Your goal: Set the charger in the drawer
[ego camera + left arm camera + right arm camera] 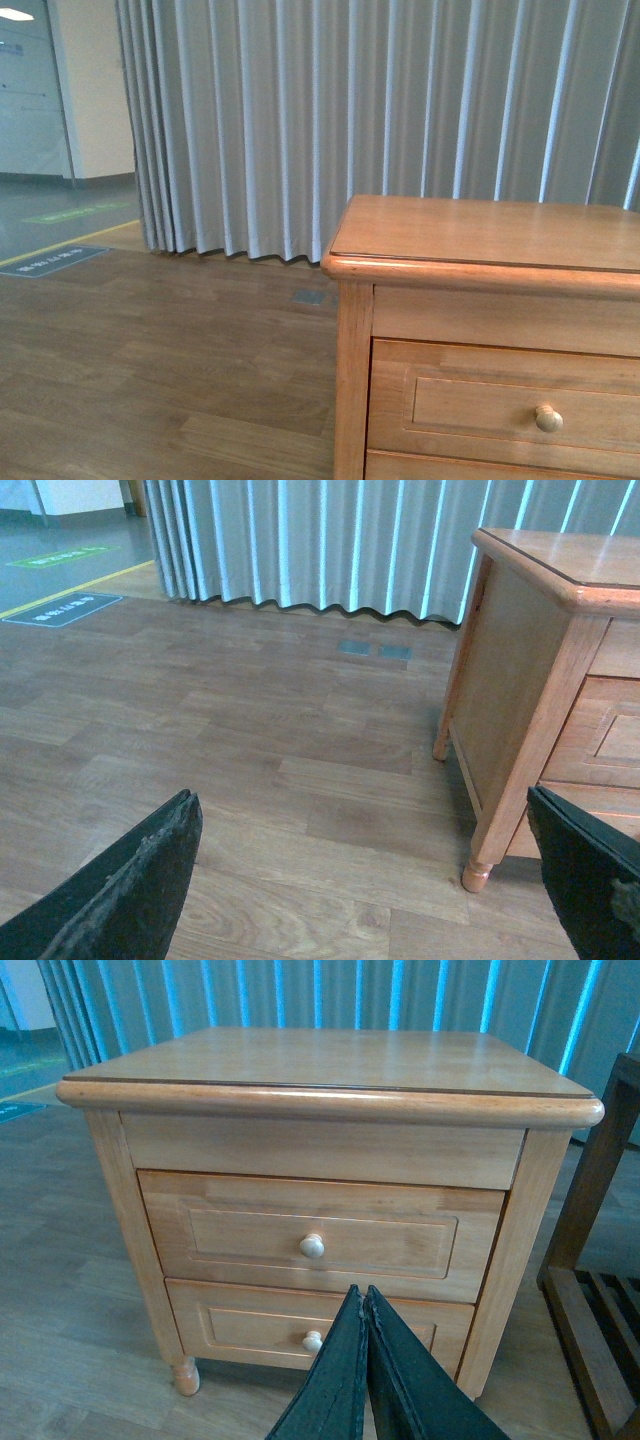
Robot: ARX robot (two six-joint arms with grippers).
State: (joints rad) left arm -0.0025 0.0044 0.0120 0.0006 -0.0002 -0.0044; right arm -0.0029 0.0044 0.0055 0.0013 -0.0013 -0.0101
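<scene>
R gripper point(365, 1305): fingers pressed together, tips meeting, nothing between them; aimed at cabinet point(330, 1130) front, held out in front of it and apart from it. In R wrist view, tips overlap lower drawer point(310, 1325), just beside its knob point(313, 1340) and below the drawer point(320, 1235). No contact w/ wood visible.

L gripper point(365, 880): spread wide, one dark finger at each lower corner of L wrist view, bare wooden floor point(250, 740) between them, nothing held. Pointed down and forward over floor beside cabinet's side panel point(505, 690); one finger point(590, 880) overlaps cabinet's front corner near turned foot point(478, 875). Touching or not: can't tell.

The drawer: upper, taller one of cabinet, framed panel front, round pale knob point(312, 1246) at centre. Fully shut, flush w/ cabinet frame. Sits directly above lower drawer, below cabinet top point(490, 235). Front view shows only part of it, knob point(548, 418) included; neither arm visible there.

Charger: not seen in any view; cabinet top bare where visible.

Behind cabinet: grey pleated curtain point(350, 120) reaching floor. Dark slatted wooden frame point(590, 1290) just beside cabinet on far side from L gripper.
</scene>
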